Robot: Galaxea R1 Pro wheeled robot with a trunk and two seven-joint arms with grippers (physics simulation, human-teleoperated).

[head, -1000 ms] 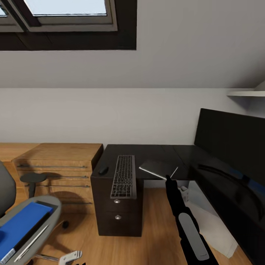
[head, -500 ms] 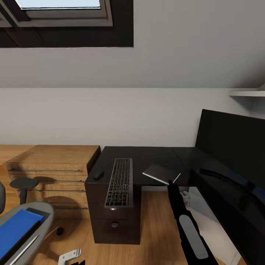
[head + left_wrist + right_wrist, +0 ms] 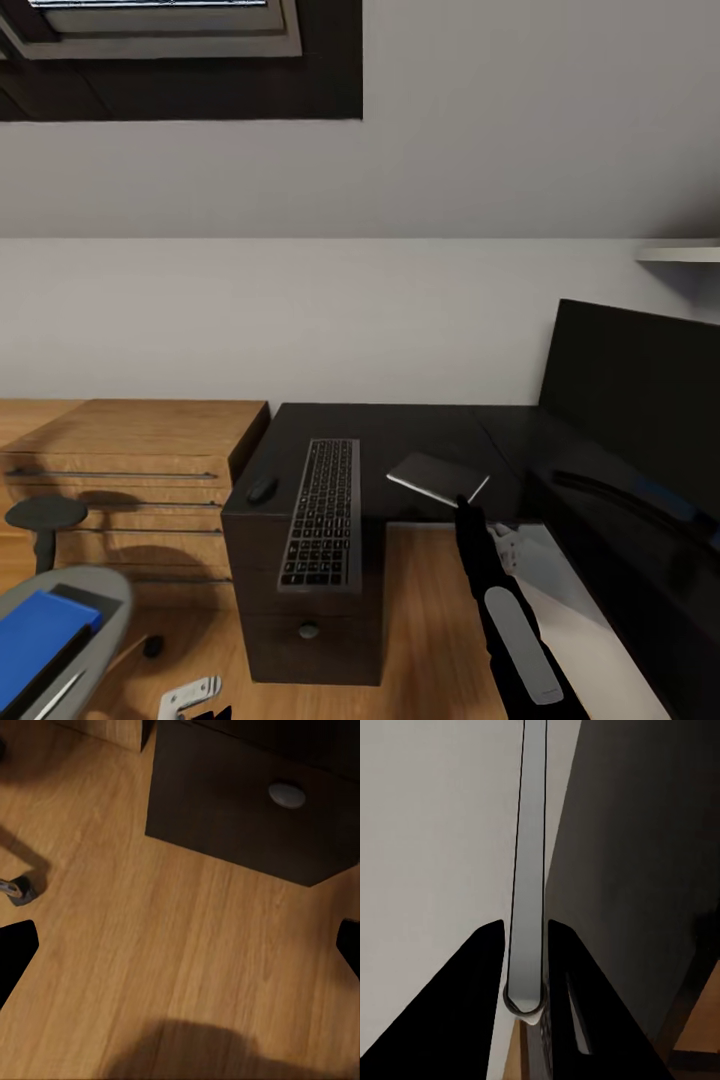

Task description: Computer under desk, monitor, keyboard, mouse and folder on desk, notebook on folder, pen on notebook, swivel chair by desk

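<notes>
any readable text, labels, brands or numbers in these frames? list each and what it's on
No readable text in any view.
keyboard: key legends are too small and blurred to read.
monitor: screen is black, no logo legible.
notebook, held by the right gripper: plain grey cover, no writing.
folder: plain blue, no label visible.

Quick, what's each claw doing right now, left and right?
Left claw: open, nothing between its fingers, above the wooden floor.
Right claw: shut on the notebook, gripped edge-on.
</notes>
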